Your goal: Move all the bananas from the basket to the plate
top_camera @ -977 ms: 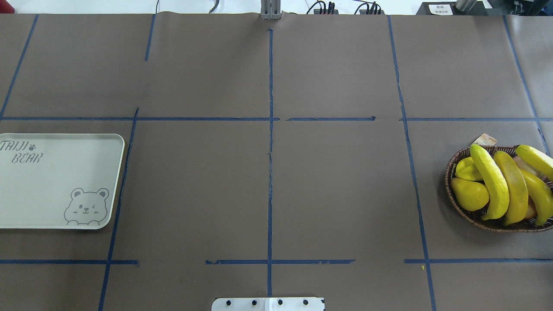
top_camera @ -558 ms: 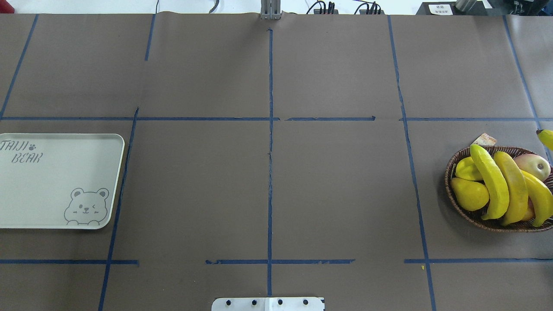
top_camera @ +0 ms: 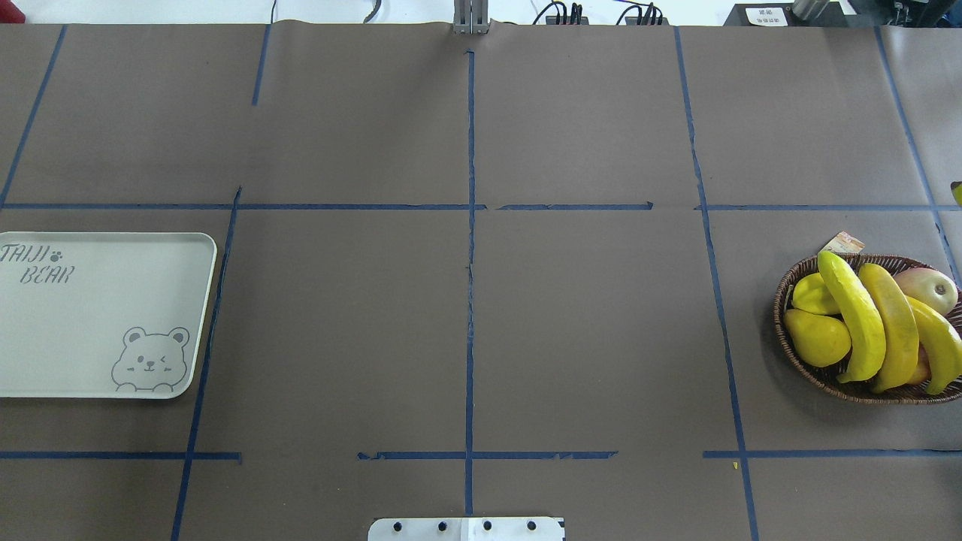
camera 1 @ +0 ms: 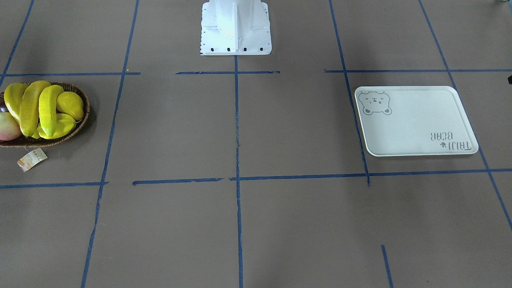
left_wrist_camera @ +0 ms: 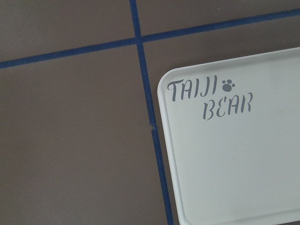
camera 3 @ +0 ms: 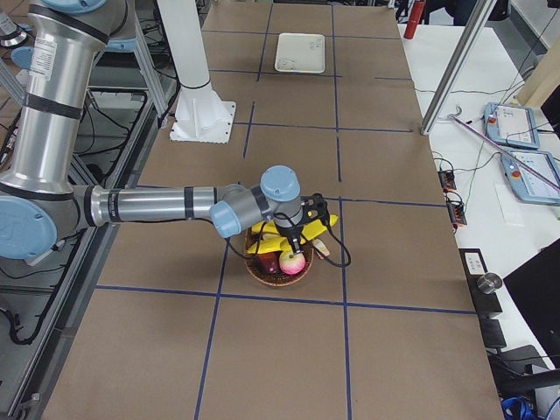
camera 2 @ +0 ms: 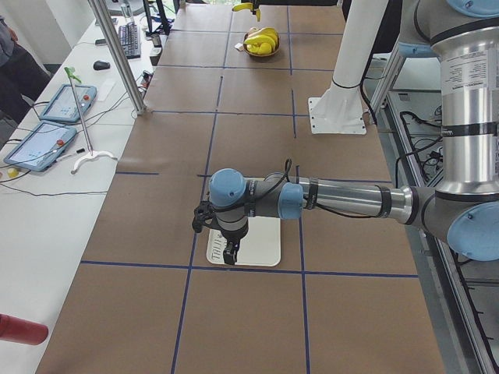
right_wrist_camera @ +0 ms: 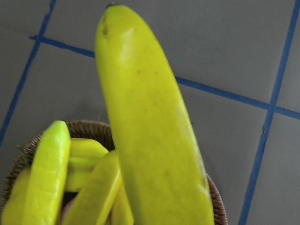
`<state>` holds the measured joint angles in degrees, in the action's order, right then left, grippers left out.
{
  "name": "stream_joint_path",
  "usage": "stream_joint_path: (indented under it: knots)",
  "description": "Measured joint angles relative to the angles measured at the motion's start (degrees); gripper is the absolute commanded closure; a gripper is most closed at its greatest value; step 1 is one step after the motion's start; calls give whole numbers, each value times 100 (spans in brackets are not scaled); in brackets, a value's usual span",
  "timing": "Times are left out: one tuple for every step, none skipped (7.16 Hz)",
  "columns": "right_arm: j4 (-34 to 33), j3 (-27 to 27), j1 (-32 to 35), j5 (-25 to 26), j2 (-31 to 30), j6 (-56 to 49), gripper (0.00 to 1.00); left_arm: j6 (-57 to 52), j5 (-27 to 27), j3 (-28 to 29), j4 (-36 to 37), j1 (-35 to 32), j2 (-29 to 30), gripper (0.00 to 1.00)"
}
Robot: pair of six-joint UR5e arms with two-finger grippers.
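Note:
Three bananas (top_camera: 853, 315) lie side by side in the wicker basket (top_camera: 782, 297) at the table's right end; the front view shows them (camera 1: 30, 108) in the same basket (camera 1: 86, 116). One more banana (right_wrist_camera: 150, 131) hangs in the air above the basket rim (right_wrist_camera: 89, 126), close under the right wrist camera; only its tip (top_camera: 958, 193) reaches the overhead view. The right gripper (camera 3: 297, 236) is shut on that banana (camera 3: 308, 229). The plate (top_camera: 90, 315) lies bare at the left end. The left gripper (camera 2: 228, 253) hovers over the plate (camera 2: 261, 245); open or shut, I cannot tell.
A yellow pear (top_camera: 815, 338), a yellow-green fruit (top_camera: 810, 294) and a red-yellow fruit (top_camera: 928, 289) share the basket. Its paper tag (top_camera: 842, 243) lies on the table behind it. The white robot base (camera 1: 236, 28) stands mid-table. A side bench carries tablets (camera 2: 47, 125).
The banana on the basket's right side rose out and went up and right, leaving the overhead view but for its tip. The red-yellow fruit under it now shows.

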<state>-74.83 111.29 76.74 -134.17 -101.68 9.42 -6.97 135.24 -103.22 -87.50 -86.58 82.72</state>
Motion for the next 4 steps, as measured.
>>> stream_joint_path:
  knots:
    - [-783, 340, -35, -96, 434, 156, 97, 15, -5, -16, -24, 11, 216, 0]
    - [-1194, 531, -174, -181, 795, 527, 97, 23, 7, -40, -112, 14, 386, 0]
    - [-1340, 657, -517, -221, 1161, 1249, 97, 249, 42, -54, -285, 20, 545, 0]
    - [-1378, 738, -940, -217, 1569, 2031, 97, 829, 154, -61, -524, 95, 670, 0]
